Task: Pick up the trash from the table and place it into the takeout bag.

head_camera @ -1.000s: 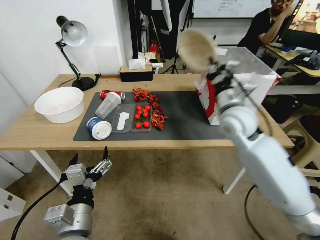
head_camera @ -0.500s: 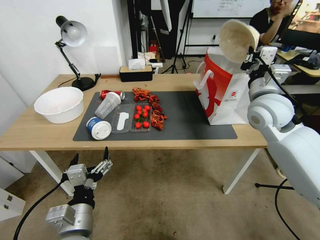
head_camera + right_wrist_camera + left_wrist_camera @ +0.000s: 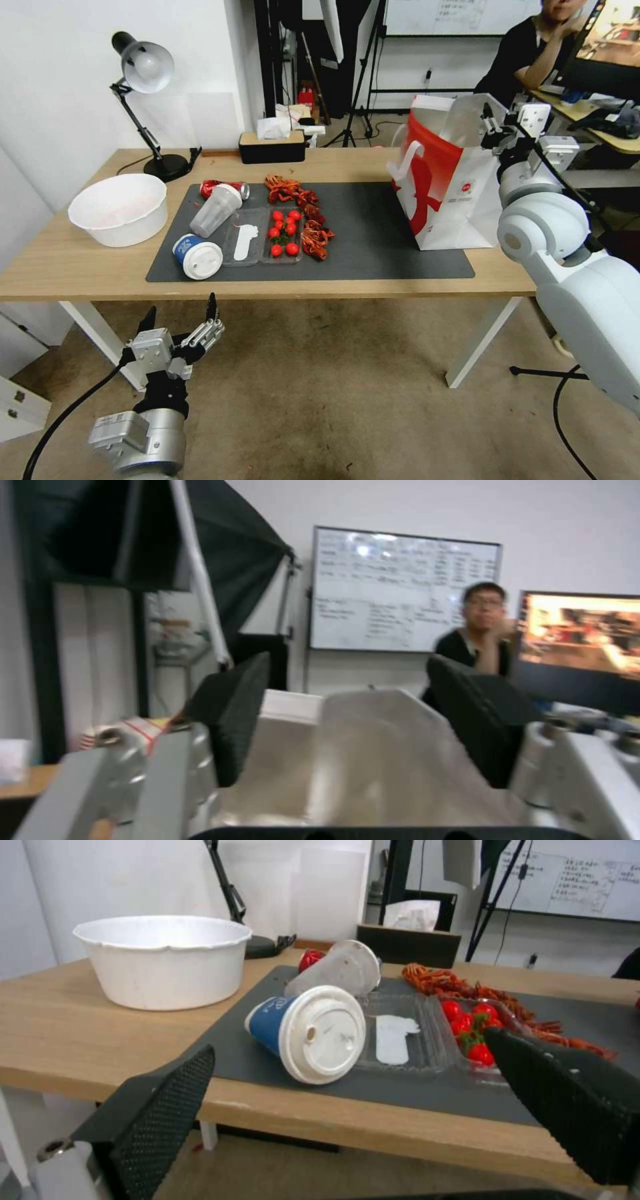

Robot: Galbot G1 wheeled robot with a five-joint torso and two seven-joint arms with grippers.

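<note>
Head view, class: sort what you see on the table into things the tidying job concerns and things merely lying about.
Job:
takeout bag
blue-white lidded paper cup
clear plastic cup
crushed red can
right tool, open at the bag's mouth

Lying about:
white basin
desk lamp
tissue box
cherry tomatoes
</note>
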